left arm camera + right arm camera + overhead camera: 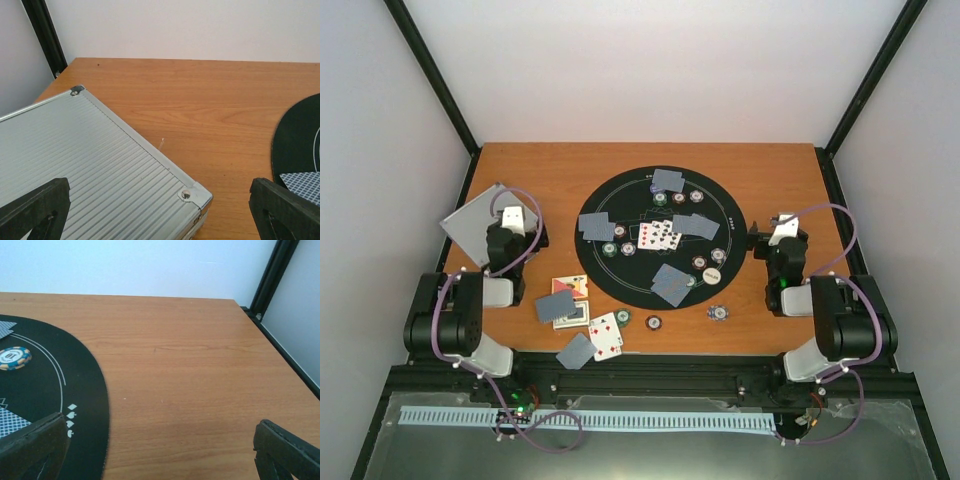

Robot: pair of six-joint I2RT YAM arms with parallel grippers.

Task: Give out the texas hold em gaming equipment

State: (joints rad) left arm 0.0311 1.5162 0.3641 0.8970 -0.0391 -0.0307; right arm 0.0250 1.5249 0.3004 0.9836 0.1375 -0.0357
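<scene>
Both arms seem to be between picks. The left gripper (pixel 159 200) hangs wide open with nothing in it, just over the case (pixel 100 150). The right gripper (pixel 160 440) is open and empty too, with the mat (pixel 50 390) at its left. Loose cards (pixel 557 306) lie behind the left gripper, and a chip (pixel 719 313) lies behind the right one. Next, an arm likely must reach back, go low and pinch one.
</scene>
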